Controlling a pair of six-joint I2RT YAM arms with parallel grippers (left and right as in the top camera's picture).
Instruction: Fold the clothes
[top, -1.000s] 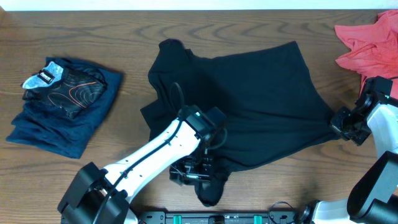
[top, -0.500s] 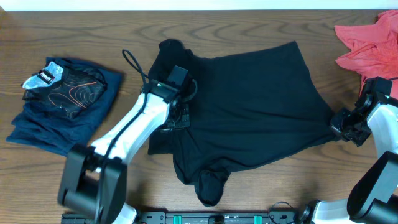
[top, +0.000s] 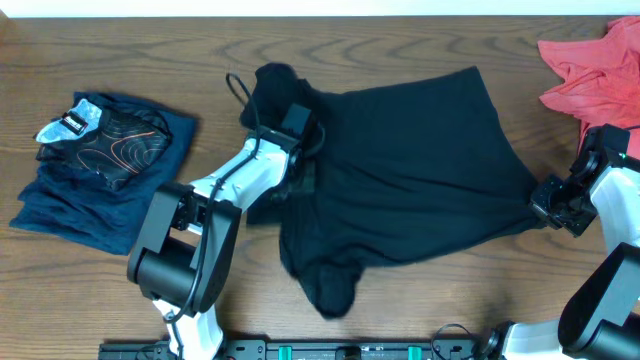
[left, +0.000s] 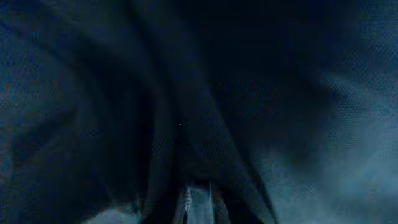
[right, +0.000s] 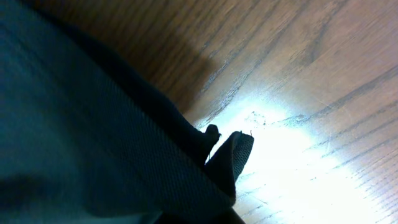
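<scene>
Overhead view: on a wooden table (top: 450, 300), a folded navy-blue garment (top: 75, 215) lies at left with a black, red-lined garment (top: 120, 150) on top. In the middle, the black T-shirt (top: 410, 170) lies spread and rumpled. The left gripper (top: 300, 165) is sunk into its left side. Fabric fills the left wrist view, so I cannot tell how its jaws stand. The right gripper (top: 552, 198) pinches the shirt's right corner, jaws closed. A pink cloth (top: 590, 70) lies top right.

My overhead camera looks straight down on the soft black fabric T-shirt (top: 410, 170) and the brown wooden table (top: 200, 50). My left wrist camera is pressed into the shirt's folds. My right wrist camera sits close at its right corner, sharing that wood.
</scene>
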